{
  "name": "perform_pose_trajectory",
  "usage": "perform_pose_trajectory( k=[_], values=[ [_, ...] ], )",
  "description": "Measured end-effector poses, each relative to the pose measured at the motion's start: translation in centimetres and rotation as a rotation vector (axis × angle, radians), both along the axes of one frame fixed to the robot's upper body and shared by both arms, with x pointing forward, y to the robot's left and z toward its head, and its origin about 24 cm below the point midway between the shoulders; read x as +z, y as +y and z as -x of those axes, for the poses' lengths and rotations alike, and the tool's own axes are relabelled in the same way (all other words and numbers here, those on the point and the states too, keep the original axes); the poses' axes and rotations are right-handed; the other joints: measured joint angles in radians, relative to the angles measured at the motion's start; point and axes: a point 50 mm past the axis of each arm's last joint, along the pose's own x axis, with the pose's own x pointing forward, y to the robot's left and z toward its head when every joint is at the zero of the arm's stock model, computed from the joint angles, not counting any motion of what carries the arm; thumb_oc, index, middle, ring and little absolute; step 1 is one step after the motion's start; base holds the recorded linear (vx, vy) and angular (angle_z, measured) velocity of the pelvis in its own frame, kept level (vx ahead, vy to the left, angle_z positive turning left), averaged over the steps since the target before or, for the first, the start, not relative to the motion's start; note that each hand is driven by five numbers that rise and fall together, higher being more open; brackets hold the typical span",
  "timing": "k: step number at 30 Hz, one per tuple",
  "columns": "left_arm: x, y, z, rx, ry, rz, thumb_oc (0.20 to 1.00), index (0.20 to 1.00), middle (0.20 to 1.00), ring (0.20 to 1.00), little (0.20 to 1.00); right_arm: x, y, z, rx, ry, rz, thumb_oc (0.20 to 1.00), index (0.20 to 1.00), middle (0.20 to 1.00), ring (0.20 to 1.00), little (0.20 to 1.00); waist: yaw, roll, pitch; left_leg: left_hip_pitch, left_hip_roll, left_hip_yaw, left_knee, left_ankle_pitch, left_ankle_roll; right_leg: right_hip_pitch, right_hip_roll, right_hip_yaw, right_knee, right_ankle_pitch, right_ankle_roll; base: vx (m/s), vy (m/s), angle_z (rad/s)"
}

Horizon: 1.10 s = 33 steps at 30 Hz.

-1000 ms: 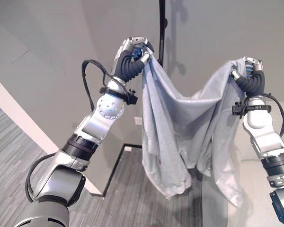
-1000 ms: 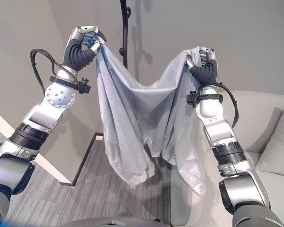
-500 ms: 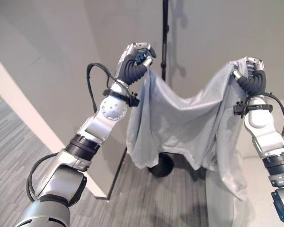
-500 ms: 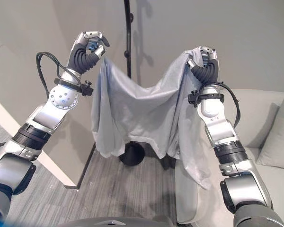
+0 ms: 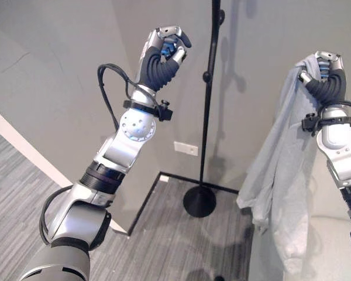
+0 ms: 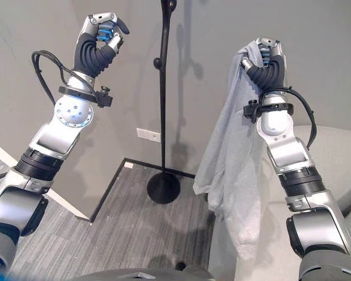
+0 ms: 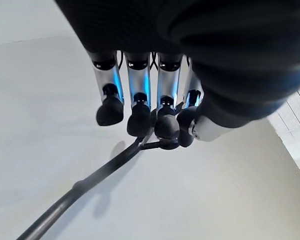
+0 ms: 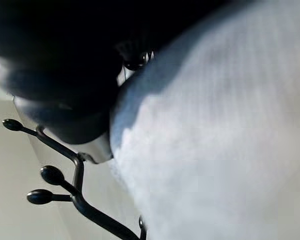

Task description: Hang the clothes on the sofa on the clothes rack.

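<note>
Garment position first: your right hand [image 6: 268, 57] is raised high with its fingers curled into the top of the grey garment [image 6: 234, 170], which hangs straight down from that grip in one long drape beside the right forearm, its lower end in front of the pale sofa [image 6: 339, 175] at the right. In the right wrist view the cloth lies directly against the hand's dark cover, with the knobbed pegs of the clothes rack [image 8: 55, 175] visible past it. Your left hand [image 5: 167, 47] is also raised, at about the same height, with fingers curled and nothing held between them; the left wrist view shows its dark fingertips [image 7: 140, 119] bunched together in front of the rack's black pole and the wall, clear of the cloth. The clothes rack [image 6: 162, 117] stands between the two arms: a black upright pole with small knobs on a round black base on the grey carpet. The garment hangs to the right of the pole, apart from it. A white wall socket [image 5: 186, 148] sits low on the grey wall behind the pole.
</note>
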Motion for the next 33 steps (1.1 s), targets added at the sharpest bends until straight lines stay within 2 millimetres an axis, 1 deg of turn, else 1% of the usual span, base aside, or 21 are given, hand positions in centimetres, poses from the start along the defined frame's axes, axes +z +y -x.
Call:
perform_pose_trajectory(
  k=[5, 8, 11, 13, 14, 16, 17, 18, 19, 20, 21, 22, 23, 24, 25, 27, 28, 29, 30, 32, 33],
  values=[
    [-0.1, -0.1, 0.0, -0.004, 0.004, -0.001, 0.2, 0.2, 0.2, 0.2, 0.2, -0.1, 0.0, 0.0, 0.001, 0.004, -0.002, 0.2, 0.2, 0.2, 0.2, 0.2, -0.007, -0.006, -0.006, 0.004, 0.005, -0.001, 0.004, 0.007, -0.006, 0.004, 0.006, 0.004, -0.002, 0.0, 0.0, 0.12, -0.089, -0.08],
    [-1.0, -0.1, -0.1, -0.02, 0.043, 0.003, 0.2, 0.2, 0.2, 0.2, 0.2, -0.2, 0.1, -0.1, 0.006, 0.007, -0.011, 0.2, 0.2, 0.2, 0.2, 0.2, -0.03, -0.023, -0.023, 0.018, 0.012, -0.005, -0.016, 0.006, -0.01, 0.019, 0.013, 0.005, -0.024, 0.0, -0.001, 0.09, -0.085, 0.0],
    [-2.6, 0.0, -0.1, -0.021, 0.097, 0.016, 0.2, 0.2, 0.2, 0.2, 0.2, -0.3, 0.2, -0.1, 0.012, 0.009, -0.018, 0.2, 0.2, 0.2, 0.2, 0.2, -0.031, -0.047, -0.038, 0.014, 0.014, -0.005, -0.021, 0.003, -0.016, 0.022, 0.017, 0.009, -0.051, 0.007, -0.011, 0.08, -0.084, -0.03],
    [-4.3, 0.2, -0.1, -0.038, 0.164, 0.062, 0.2, 0.2, 0.2, 0.2, 0.2, -0.4, 0.2, -0.1, 0.017, 0.008, -0.018, 0.2, 0.2, 0.2, 0.2, 0.2, -0.031, -0.052, -0.042, 0.017, 0.022, -0.006, -0.021, -0.007, -0.03, 0.034, 0.028, 0.01, -0.069, 0.011, -0.017, 0.07, -0.11, 0.04],
    [-5.8, 0.3, -0.1, -0.056, 0.229, 0.099, 1.0, 1.0, 1.0, 1.0, 1.0, -0.3, 0.3, -0.1, 0.024, 0.006, -0.025, 0.2, 0.2, 0.2, 0.2, 0.2, -0.028, -0.056, -0.045, 0.016, 0.026, -0.005, -0.021, -0.011, -0.035, 0.036, 0.036, 0.009, -0.077, 0.017, -0.026, 0.05, -0.098, 0.1],
    [-8.9, 0.2, 0.3, -0.088, 0.346, 0.156, 1.0, 1.0, 1.0, 1.0, 1.0, -0.2, 0.3, -0.1, 0.046, 0.007, -0.032, 0.2, 0.2, 0.2, 0.2, 0.2, -0.022, -0.062, -0.047, -0.014, 0.039, -0.002, 0.005, -0.022, -0.062, 0.031, 0.058, -0.002, -0.084, 0.013, -0.024, 0.04, -0.094, 0.2],
    [-9.6, 0.2, 0.4, -0.089, 0.373, 0.154, 1.0, 1.0, 1.0, 1.0, 1.0, -0.2, 0.3, -0.1, 0.052, 0.007, -0.034, 0.2, 0.2, 0.2, 0.2, 0.2, -0.023, -0.07, -0.05, -0.022, 0.038, 0.0, 0.011, -0.019, -0.073, 0.03, 0.056, -0.005, -0.09, 0.02, -0.036, 0.03, -0.129, 0.16],
    [-9.6, 0.2, 0.4, -0.089, 0.373, 0.154, 1.0, 1.0, 1.0, 1.0, 1.0, -0.2, 0.3, -0.1, 0.052, 0.007, -0.034, 0.2, 0.2, 0.2, 0.2, 0.2, -0.023, -0.07, -0.05, -0.022, 0.038, 0.0, 0.011, -0.019, -0.073, 0.03, 0.056, -0.005, -0.09, 0.02, -0.036, 0.02, -0.139, 0.18],
    [-10.9, 0.4, 0.5, -0.097, 0.436, 0.162, 1.0, 1.0, 1.0, 1.0, 1.0, -0.2, 0.3, -0.1, 0.057, 0.005, -0.034, 0.2, 0.2, 0.2, 0.2, 0.2, -0.016, -0.075, -0.05, -0.047, 0.042, 0.001, 0.04, -0.019, -0.074, 0.026, 0.068, -0.006, -0.09, 0.019, -0.041, 0.0, -0.15, 0.27],
    [-12.0, 0.9, 0.5, -0.108, 0.487, 0.186, 1.0, 1.0, 1.0, 1.0, 1.0, 0.1, 0.0, 0.1, 0.063, 0.002, -0.038, 0.2, 0.2, 0.2, 0.2, 0.2, 0.004, -0.118, -0.032, -0.136, 0.002, 0.021, 0.196, -0.01, -0.086, 0.007, 0.044, 0.003, -0.074, 0.01, -0.055, 0.01, -0.096, 0.28],
    [-12.9, 1.2, 0.6, -0.1, 0.525, 0.2, 1.0, 1.0, 1.0, 1.0, 1.0, 0.3, -0.2, 0.1, 0.064, 0.003, -0.03, 0.2, 0.2, 0.2, 0.2, 0.2, 0.023, -0.135, -0.024, -0.185, -0.013, 0.039, 0.287, 0.005, -0.081, 0.01, 0.03, 0.003, -0.075, 0.01, -0.055, 0.0, -0.061, 0.16],
    [-13.9, 1.6, 0.7, -0.085, 0.565, 0.199, 1.0, 1.0, 1.0, 1.0, 1.0, 0.7, -0.4, 0.2, 0.065, 0.002, -0.02, 0.2, 0.2, 0.2, 0.2, 0.2, 0.034, -0.146, -0.019, -0.229, -0.015, 0.062, 0.368, 0.004, -0.07, 0.005, 0.02, 0.0, -0.079, 0.018, -0.063, 0.0, 0.0, 0.0],
    [-14.7, 2.0, 0.8, -0.074, 0.6, 0.202, 1.0, 1.0, 1.0, 1.0, 1.0, 1.1, -0.5, 0.2, 0.066, -0.007, -0.011, 0.2, 0.2, 0.2, 0.2, 0.2, 0.046, -0.152, -0.016, -0.257, -0.012, 0.093, 0.446, -0.014, -0.044, 0.004, 0.016, -0.011, -0.082, 0.036, -0.092, 0.03, 0.01, -0.04],
    [-15.7, 2.5, 1.0, -0.068, 0.646, 0.214, 1.0, 1.0, 1.0, 1.0, 1.0, 1.4, -0.6, 0.4, 0.083, -0.01, -0.017, 0.2, 0.2, 0.2, 0.2, 0.2, 0.048, -0.156, -0.012, -0.288, 0.015, 0.117, 0.515, -0.025, -0.025, 0.014, 0.022, -0.013, -0.086, 0.037, -0.098, 0.07, 0.092, 0.06],
    [-16.3, 2.7, 1.1, -0.068, 0.669, 0.207, 1.0, 1.0, 1.0, 1.0, 1.0, 1.9, -0.9, 0.7, 0.089, -0.019, -0.005, 0.2, 0.2, 0.2, 0.2, 0.2, 0.045, -0.16, -0.007, -0.284, 0.044, 0.145, 0.489, -0.025, -0.025, 0.014, 0.024, -0.026, -0.097, 0.037, -0.099, 0.06, 0.136, 0.1],
    [-17.5, 2.8, 1.3, -0.085, 0.725, 0.227, 1.0, 1.0, 1.0, 1.0, 1.0, 3.9, -1.6, 1.4, 0.095, -0.07, 0.024, 0.2, 0.2, 0.2, 0.2, 0.2, 0.04, -0.171, 0.016, -0.299, 0.084, 0.151, 0.382, -0.025, -0.037, -0.015, 0.019, -0.022, -0.095, 0.037, -0.096, 0.05, 0.163, 0.16],
    [-18.6, 3.0, 1.6, -0.084, 0.77, 0.241, 1.0, 1.0, 1.0, 1.0, 1.0, 5.5, -1.6, 1.7, 0.105, -0.103, 0.053, 0.2, 0.2, 0.2, 0.2, 0.2, 0.036, -0.172, 0.031, -0.268, 0.082, 0.143, 0.244, -0.02, -0.037, -0.036, 0.015, 0.004, -0.087, 0.048, -0.082, 0.05, 0.193, -0.13],
    [-20.5, 3.5, 2.2, -0.073, 0.853, 0.26, 1.0, 1.0, 1.0, 1.0, 1.0, 6.9, -1.0, 1.6, 0.135, -0.138, 0.067, 0.2, 0.2, 0.2, 0.2, 0.2, 0.049, -0.166, 0.055, -0.247, 0.065, 0.123, 0.137, -0.029, -0.055, -0.042, 0.016, 0.064, -0.085, 0.096, -0.073, 0.09, 0.276, -0.36],
    [-22.0, 3.6, 2.5, -0.068, 0.917, 0.281, 1.0, 1.0, 1.0, 1.0, 1.0, 7.8, -0.7, 1.5, 0.151, -0.163, 0.066, 0.2, 0.2, 0.2, 0.2, 0.2, 0.051, -0.157, 0.074, -0.256, 0.04, 0.104, 0.145, -0.034, -0.057, -0.045, 0.011, 0.079, -0.092, 0.104, -0.065, 0.1, 0.23, -0.6],
    [-24.5, 4.3, 3.7, -0.041, 1.008, 0.306, 1.0, 1.0, 1.0, 1.0, 1.0, 8.5, 0.4, 1.2, 0.195, -0.165, 0.084, 0.2, 0.2, 0.2, 0.2, 0.2, 0.067, -0.128, 0.092, -0.212, 0.01, 0.069, 0.039, -0.02, -0.044, -0.048, 0.013, 0.12, -0.096, 0.098, -0.042, 0.13, 0.238, -0.75],
    [-26.2, 4.9, 4.6, -0.028, 1.085, 0.331, 1.0, 1.0, 1.0, 1.0, 1.0, 8.2, 1.0, 1.2, 0.229, -0.144, 0.114, 0.2, 0.2, 0.2, 0.2, 0.2, 0.052, -0.085, 0.095, -0.158, 0.014, 0.093, -0.025, -0.003, -0.019, -0.019, 0.035, 0.122, -0.098, 0.097, -0.044, 0.12, 0.223, -0.64]
  ],
)
